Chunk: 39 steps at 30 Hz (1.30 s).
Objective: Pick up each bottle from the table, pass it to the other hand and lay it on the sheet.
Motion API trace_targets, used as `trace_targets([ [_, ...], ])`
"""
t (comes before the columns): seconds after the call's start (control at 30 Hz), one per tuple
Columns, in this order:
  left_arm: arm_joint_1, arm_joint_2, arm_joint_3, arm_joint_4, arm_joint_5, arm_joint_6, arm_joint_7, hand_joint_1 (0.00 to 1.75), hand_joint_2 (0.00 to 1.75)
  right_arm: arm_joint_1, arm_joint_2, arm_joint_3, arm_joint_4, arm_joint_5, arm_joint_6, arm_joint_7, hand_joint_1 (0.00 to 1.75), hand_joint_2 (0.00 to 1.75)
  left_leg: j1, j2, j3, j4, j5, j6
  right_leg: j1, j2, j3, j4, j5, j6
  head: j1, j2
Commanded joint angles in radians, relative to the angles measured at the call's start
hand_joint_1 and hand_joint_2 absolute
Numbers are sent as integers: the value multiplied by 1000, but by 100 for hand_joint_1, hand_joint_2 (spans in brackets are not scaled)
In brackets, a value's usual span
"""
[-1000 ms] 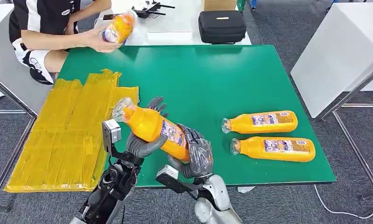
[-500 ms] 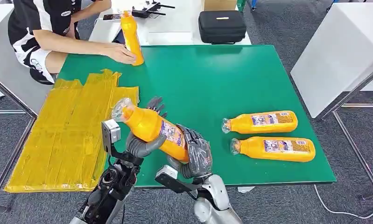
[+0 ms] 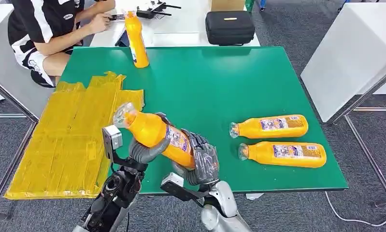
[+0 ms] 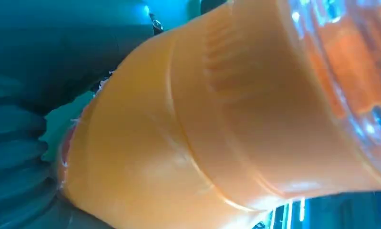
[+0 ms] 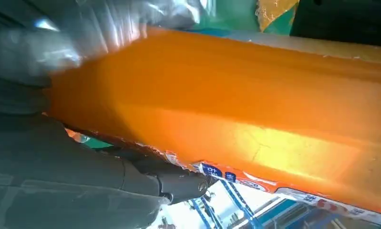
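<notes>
Green table (image 3: 220, 82) bears yellow sheet (image 3: 70, 140); grey carpet (image 3: 287, 29) surrounds.

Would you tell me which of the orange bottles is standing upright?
The bottle at the table's far-left corner, by the person; two lie flat and one is held tilted.

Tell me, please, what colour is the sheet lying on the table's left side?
Yellow; the sheet shows best in the head view.
</notes>
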Motion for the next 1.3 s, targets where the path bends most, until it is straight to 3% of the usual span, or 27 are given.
trace_targets([
  [0.03,-61,-15,17,47,8,5,8,175,175,15,-48,32,-53,-2,-10,-16,175,175,1,-1,10,1,-5,-3,1,-1,11,0,-5,0,0,0],
  [0.07,-62,-16,20,49,9,5,8,175,175,17,-49,28,-59,-2,-10,-16,175,175,1,-1,3,0,-1,-2,1,-1,4,0,-2,0,0,0],
  [0.33,-68,-12,52,68,-65,75,-39,175,175,59,-61,-20,-138,-10,-5,-29,175,175,1,-1,5,0,-2,-2,1,-1,6,0,-2,0,0,0],
  [0.37,-70,-11,56,66,-77,85,-43,175,175,61,-63,-21,-148,-12,-5,-33,54,175,1,0,3,0,-1,-2,0,0,4,-1,-1,0,0,0],
  [0.4,-73,-10,60,64,-121,134,-57,175,175,64,-65,-23,-159,-8,-14,-38,0,175,1,0,5,0,-2,-2,1,0,6,0,-2,0,0,0],
  [0.53,-91,6,119,48,-219,271,-88,175,175,103,-71,-74,-270,-43,-23,-85,0,175,1,0,8,2,-4,-4,1,0,9,1,-5,-1,1,0],
  [0.6,-97,24,147,36,-274,343,-101,175,175,107,-83,-95,-319,-85,-23,-102,0,175,1,2,3,1,-2,-2,1,2,3,0,-1,0,-1,0],
  [0.77,-91,28,162,19,-296,357,-103,175,175,106,-93,-116,-333,-103,-23,-113,0,175,1,2,4,1,-2,-2,1,2,4,0,-2,0,0,0],
  [0.9,-90,38,156,26,-468,528,-136,175,175,128,-75,-200,-345,-156,-23,-198,0,175,1,0,5,1,-2,-2,1,0,6,0,-3,0,0,0],
  [0.97,-101,63,135,57,-692,695,-118,175,175,150,-47,-272,-370,-162,-23,-245,0,175,1,0,6,1,-3,-2,1,1,7,0,-3,0,0,0],
  [1.3,-103,71,128,75,-806,751,-96,175,175,158,-51,-278,-378,-180,-23,-254,0,175,1,1,5,0,-2,-2,1,1,5,0,-2,-1,0,0],
])
